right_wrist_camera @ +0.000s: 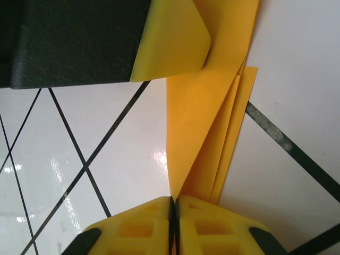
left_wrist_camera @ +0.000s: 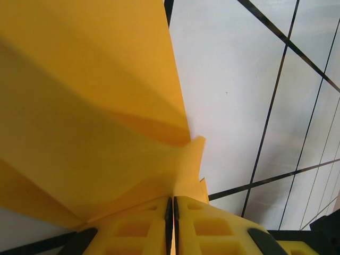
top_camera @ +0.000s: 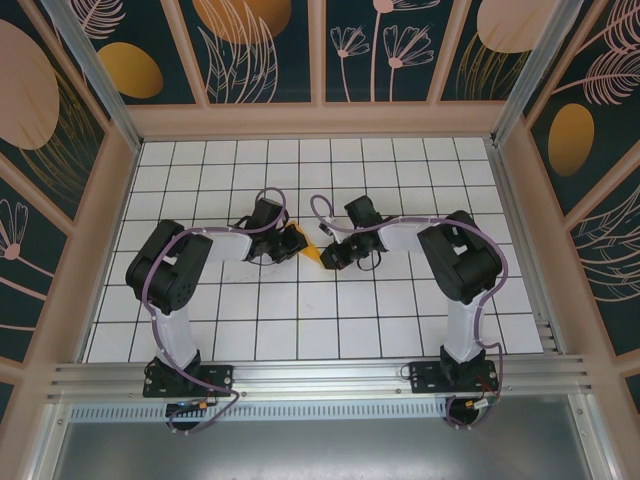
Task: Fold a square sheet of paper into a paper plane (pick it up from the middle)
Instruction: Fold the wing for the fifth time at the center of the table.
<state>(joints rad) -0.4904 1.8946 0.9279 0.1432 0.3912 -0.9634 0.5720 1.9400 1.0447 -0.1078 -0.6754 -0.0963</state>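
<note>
Both left fingers (left_wrist_camera: 133, 228) and right fingers (right_wrist_camera: 138, 228) are nearly closed on folded orange-yellow paper (top_camera: 313, 252). They meet mid white tiled counter (top_camera: 300, 320).

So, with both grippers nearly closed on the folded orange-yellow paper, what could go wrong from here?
The left gripper and right gripper are both nearly closed on the thin folded orange-yellow paper; pulling apart could tear it.
In the right wrist view its layer edges fan out unevenly, so the next crease may come out crooked.
The grippers sit very close and might collide.

White tiled table top, seemingly papered walls (top_camera: 262, 45)
</note>
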